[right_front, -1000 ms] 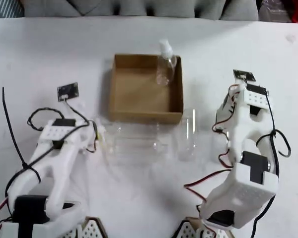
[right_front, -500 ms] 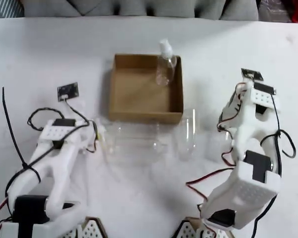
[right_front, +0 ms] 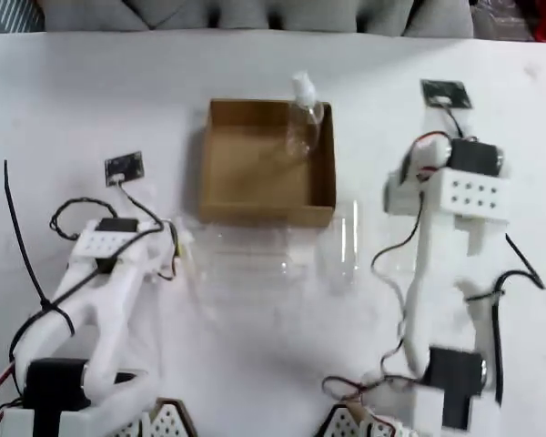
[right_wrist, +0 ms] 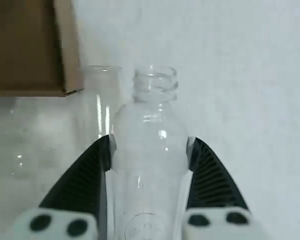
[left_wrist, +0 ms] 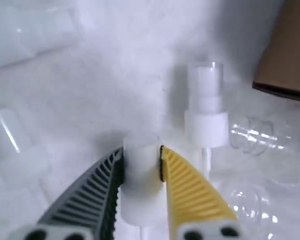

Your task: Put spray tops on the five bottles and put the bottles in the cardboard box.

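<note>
**Handling.** The clear plastic bottle (right_wrist: 155, 80) looks light, thin-walled and smooth. It is likely to dent or slip under a hard squeeze, so it is best taken on the body below the shoulder, leaving the threaded neck free. The white plastic spray top (left_wrist: 140, 192) appears small, rigid and light, and its collar is the sound place to hold it.

**Right end effector** (right_wrist: 150, 145). It is pinching the open-necked bottle across the body, with the neck pointing away from the wrist.

**Left end effector** (left_wrist: 141, 156). It is pinching the spray top low over the white desk (right_front: 91, 91). A second white spray top (left_wrist: 206, 115) lies just beside it.

**Other items.** One capped clear bottle (right_front: 303, 118) rests in a far corner of the brown cardboard box (right_front: 266, 216). Uncapped clear bottles (right_front: 255, 259) lie on the desk just in front of the box.
</note>
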`<state>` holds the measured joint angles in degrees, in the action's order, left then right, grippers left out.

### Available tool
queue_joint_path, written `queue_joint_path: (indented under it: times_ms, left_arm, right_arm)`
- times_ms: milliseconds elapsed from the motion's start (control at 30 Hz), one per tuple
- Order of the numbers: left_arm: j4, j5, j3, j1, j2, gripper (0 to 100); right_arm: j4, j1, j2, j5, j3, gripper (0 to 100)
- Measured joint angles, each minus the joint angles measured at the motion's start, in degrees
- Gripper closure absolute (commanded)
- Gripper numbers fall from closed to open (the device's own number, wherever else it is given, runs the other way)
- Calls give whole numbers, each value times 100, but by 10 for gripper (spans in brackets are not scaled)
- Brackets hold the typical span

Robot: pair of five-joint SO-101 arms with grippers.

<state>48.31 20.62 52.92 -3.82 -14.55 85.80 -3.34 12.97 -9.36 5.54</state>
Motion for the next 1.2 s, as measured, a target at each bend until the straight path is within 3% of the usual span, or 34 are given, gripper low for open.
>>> queue_joint_path:
  times_ms: [133,367,533,867,1033,1200]
  left_arm:
    - [0,9,0,0,0,980]
    - [0,9,0,-229,0,980]
    - [0,9,0,-352,0,980]
    - [0,0,0,-475,0,980]
    - [0,0,-132,-721,0,980]
    - [0,369,-448,-1248,0,980]
  right_arm:
    - [-44,853,703,9,0,982]
    - [-360,2004,1459,651,158,982]
    - [-1415,2488,1908,703,1530,982]
    - [-3789,2585,3745,738,4457,982]
    - [-5081,3191,4484,738,5793,982]
    - [-5512,3833,5099,747,6488,981]
